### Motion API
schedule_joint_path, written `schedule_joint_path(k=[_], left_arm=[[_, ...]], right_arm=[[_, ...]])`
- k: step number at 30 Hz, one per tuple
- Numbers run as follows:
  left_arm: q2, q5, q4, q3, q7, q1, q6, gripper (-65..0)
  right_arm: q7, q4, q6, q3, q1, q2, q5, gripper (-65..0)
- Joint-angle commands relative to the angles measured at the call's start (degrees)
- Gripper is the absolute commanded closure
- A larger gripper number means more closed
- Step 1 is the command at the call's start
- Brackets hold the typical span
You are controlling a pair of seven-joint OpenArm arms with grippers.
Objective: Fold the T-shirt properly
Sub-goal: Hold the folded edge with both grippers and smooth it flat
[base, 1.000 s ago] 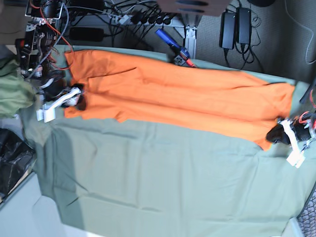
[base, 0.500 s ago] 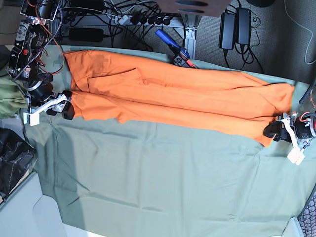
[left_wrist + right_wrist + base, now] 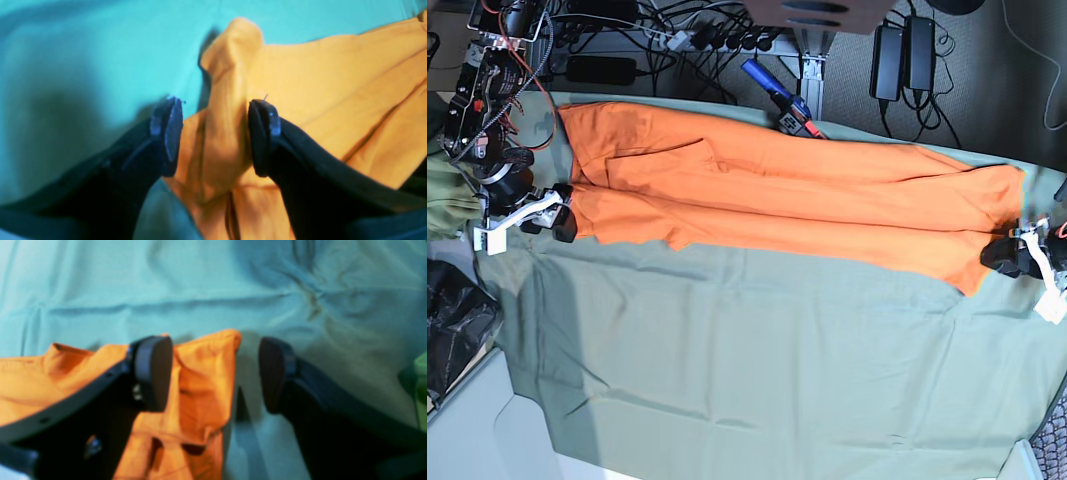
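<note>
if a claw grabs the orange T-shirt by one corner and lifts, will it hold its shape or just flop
The T-shirt would probably flop: it lies in soft creases, and a limp ridge of it stands bunched between the left claw's open jaws. It looks thin and light, so it may drag and wrinkle the green cloth beneath.

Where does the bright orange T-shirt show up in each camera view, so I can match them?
Base: the bright orange fabric T-shirt stretches across the upper half.
Left wrist: its bunched corner rises in the centre, between open fingers.
Right wrist: its edge lies lower left, beside one of the fingers.
Shared landmark: the sage-green cloth underneath.
</note>
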Motion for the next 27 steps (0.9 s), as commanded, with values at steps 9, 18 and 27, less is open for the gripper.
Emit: schedule_joint_path(k=[9, 18, 27], left_arm=[[-1.97, -8.55, 0.5, -8.9, 5.62, 4.63, -0.47, -35.9], [-0.76, -11.04, 0.48, -8.92, 5.6, 7.96, -0.47, -35.9], [2.71, -15.3, 0.39, -8.92, 7.3, 10.16, -0.47, -35.8]], right_arm=[[1.07, 0.81, 5.66, 0.52, 0.63, 1.25, 0.79, -40.7], [1.05, 0.81, 5.66, 0.52, 0.61, 1.22, 0.9, -40.7], [0.87, 0.81, 5.66, 0.52, 0.5, 1.22, 0.9, -40.7]])
